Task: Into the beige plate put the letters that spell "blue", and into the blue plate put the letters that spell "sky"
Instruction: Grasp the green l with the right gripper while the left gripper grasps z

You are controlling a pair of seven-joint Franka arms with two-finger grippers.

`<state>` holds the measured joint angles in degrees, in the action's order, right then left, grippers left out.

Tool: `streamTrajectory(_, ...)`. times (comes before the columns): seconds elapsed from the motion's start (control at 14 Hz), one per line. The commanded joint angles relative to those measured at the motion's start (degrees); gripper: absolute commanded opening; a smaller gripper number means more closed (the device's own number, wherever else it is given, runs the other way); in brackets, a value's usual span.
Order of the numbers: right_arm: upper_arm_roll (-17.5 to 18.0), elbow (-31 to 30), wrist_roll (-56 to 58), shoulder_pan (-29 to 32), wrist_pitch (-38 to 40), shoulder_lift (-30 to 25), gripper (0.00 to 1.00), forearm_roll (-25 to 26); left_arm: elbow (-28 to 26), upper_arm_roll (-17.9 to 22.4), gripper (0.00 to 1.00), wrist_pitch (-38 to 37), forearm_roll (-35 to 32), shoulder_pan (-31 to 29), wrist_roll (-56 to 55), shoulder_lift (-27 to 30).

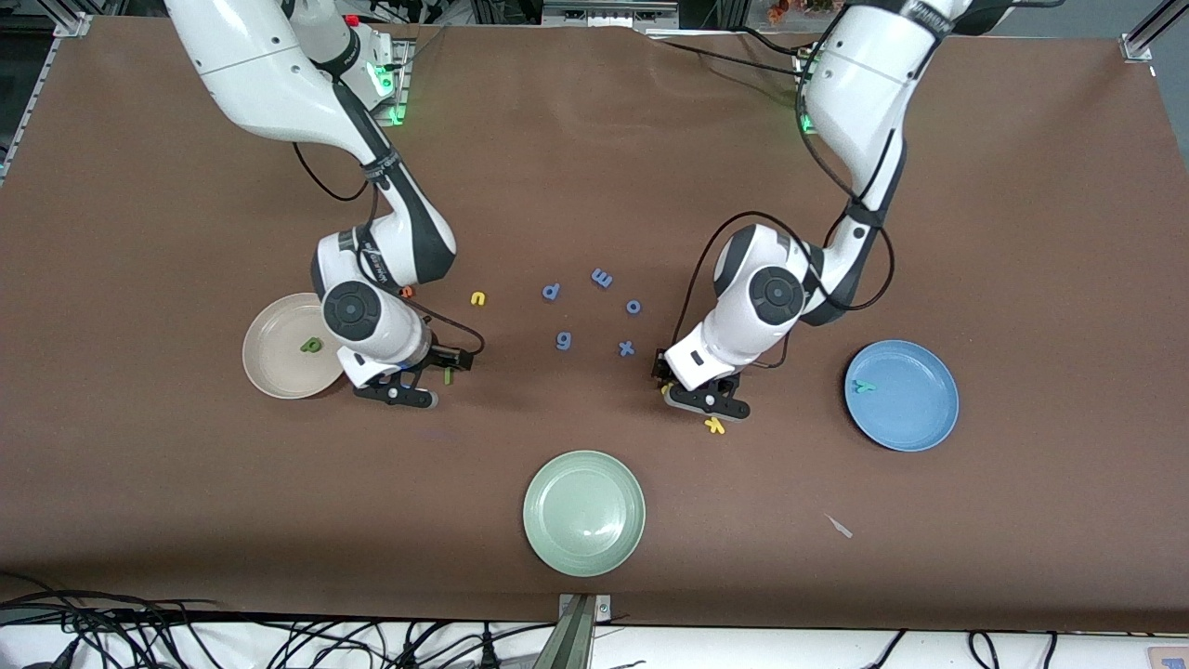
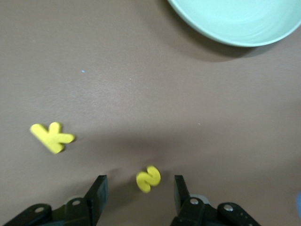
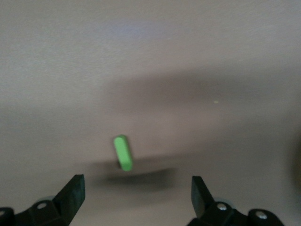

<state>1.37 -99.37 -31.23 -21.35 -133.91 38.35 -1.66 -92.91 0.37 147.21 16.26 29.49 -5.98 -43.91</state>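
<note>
Your left gripper (image 2: 139, 193) hangs low over the table, fingers apart astride the yellow s (image 2: 148, 179), a small foam letter lying flat; the yellow k (image 2: 51, 137) lies nearby. Your right gripper (image 3: 137, 190) is spread wide over the green bar l (image 3: 122, 152), beside the beige plate (image 1: 269, 372) holding the dark green b (image 1: 311, 346). The teal y (image 1: 864, 385) lies in the blue plate (image 1: 915, 418).

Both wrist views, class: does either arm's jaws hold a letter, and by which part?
Neither. The left gripper stands open around the yellow s without touching it. The right gripper stands open over the green l.
</note>
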Motion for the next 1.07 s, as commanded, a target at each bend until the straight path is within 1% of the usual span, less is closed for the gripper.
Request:
streamTrajectory(0.0,-0.14,2.61,-0.94,-0.36,-0.21,2.34,1.0,-0.63,2.65,1.56,0.65,2.55,1.5,2.32,0.01,-3.9)
streamTrajectory(0.07,-0.14,2.61,-0.94,-0.36,-0.3,2.6,0.99,-0.54,2.56,1.65,0.65,2.73,1.5,2.5,-0.08,-4.08)
streamTrajectory(0.14,-0.06,2.61,-0.94,-0.36,-0.56,2.69,0.94,-0.62,2.56,1.65,0.65,2.73,1.5,2.77,-0.08,-4.25)
streamTrajectory(0.21,-0.05,2.61,-0.94,-0.36,-1.0,2.69,0.79,-0.63,2.56,1.65,0.65,2.73,1.5,2.86,-0.08,-4.26)
streamTrajectory(0.29,-0.05,2.61,-0.94,-0.36,-1.0,2.69,0.53,-0.71,2.56,1.65,0.65,2.73,1.5,2.86,-0.08,-4.26)
streamTrajectory(0.36,-0.05,2.61,-0.94,-0.36,-1.0,2.69,0.42,-0.71,2.56,1.65,0.65,2.73,1.41,2.86,-0.08,-4.26)
streamTrajectory(0.43,-0.05,2.61,-0.94,-0.27,-1.18,2.69,0.32,-1.15,2.48,1.65,0.62,2.73,1.41,2.86,0.01,-4.26)
streamTrajectory(0.5,-0.05,2.61,-0.94,-0.27,-1.18,2.69,0.2,-2.55,2.56,1.65,0.53,2.73,1.32,2.86,0.1,-4.26)
streamTrajectory(0.57,-0.14,2.61,-0.86,-0.27,-1.18,2.69,0.08,-4.21,2.56,1.65,0.41,2.73,1.23,2.77,0.53,-4.26)
streamTrajectory(0.64,-0.14,2.61,-0.94,-0.27,-1.18,2.69,0.01,-4.84,2.48,1.65,0.3,2.73,1.23,2.77,0.54,-4.26)
streamTrajectory(0.71,-0.14,2.61,-0.94,-0.27,-1.18,2.69,0.0,-4.93,2.3,1.65,0.17,2.73,1.23,2.77,0.54,-4.26)
streamTrajectory(0.78,-0.14,2.61,-1.03,-0.27,-1.18,2.69,0.0,-4.93,2.21,1.65,0.09,2.73,1.15,2.77,0.54,-4.26)
streamTrajectory(0.86,-0.14,2.69,-1.03,-0.27,-1.18,2.6,0.0,-4.85,2.12,1.65,0.04,2.73,0.97,2.77,0.62,-4.34)
streamTrajectory(1.0,-0.23,4.0,-0.07,-0.01,-0.83,2.43,0.0,-4.84,2.03,1.65,0.02,2.64,0.97,2.6,0.54,-3.91)
